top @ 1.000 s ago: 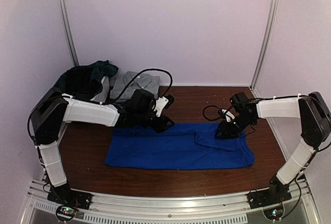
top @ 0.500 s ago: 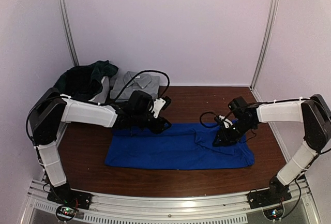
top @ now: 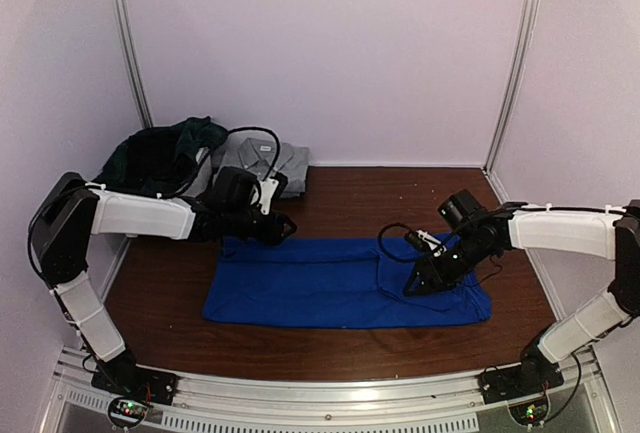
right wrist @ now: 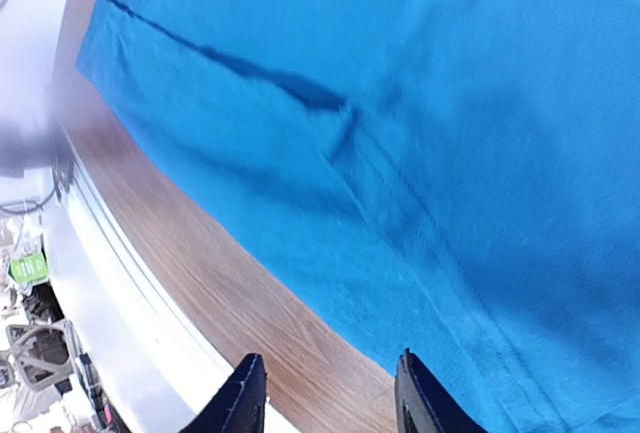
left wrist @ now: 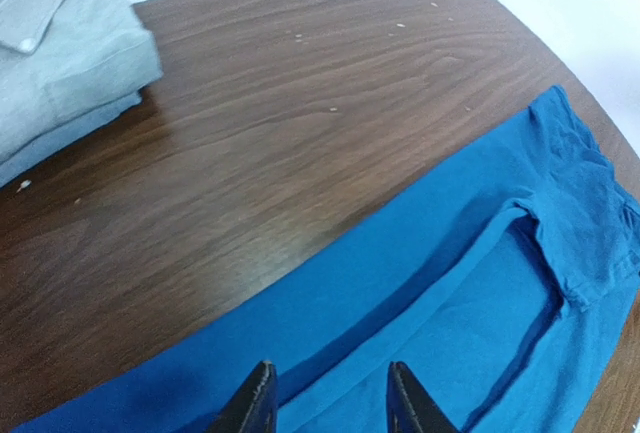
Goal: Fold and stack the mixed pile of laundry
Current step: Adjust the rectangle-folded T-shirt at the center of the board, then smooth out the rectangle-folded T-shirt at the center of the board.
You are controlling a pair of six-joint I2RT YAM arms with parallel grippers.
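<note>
A royal-blue T-shirt (top: 340, 281) lies folded into a long flat band across the middle of the brown table (top: 380, 193). My left gripper (top: 278, 228) hovers over the shirt's far left edge; in the left wrist view the left gripper (left wrist: 330, 403) is open, with only blue cloth (left wrist: 470, 283) below it. My right gripper (top: 415, 283) hangs over the shirt's right part near a folded sleeve. Seen from the right wrist, the right gripper (right wrist: 328, 398) is open above the shirt's near hem (right wrist: 400, 153) and bare wood. Dark green garments (top: 165, 151) are heaped at the back left.
A folded grey garment (top: 282, 158) (left wrist: 60, 48) lies at the back, right of the green heap. Pale walls close in the back and sides. A metal rail (top: 320, 403) runs along the table's near edge, where both arm bases sit.
My left gripper has slid left along the shirt's far edge. My right gripper has come nearer and slightly left over the shirt. The shirt itself lies as before.
</note>
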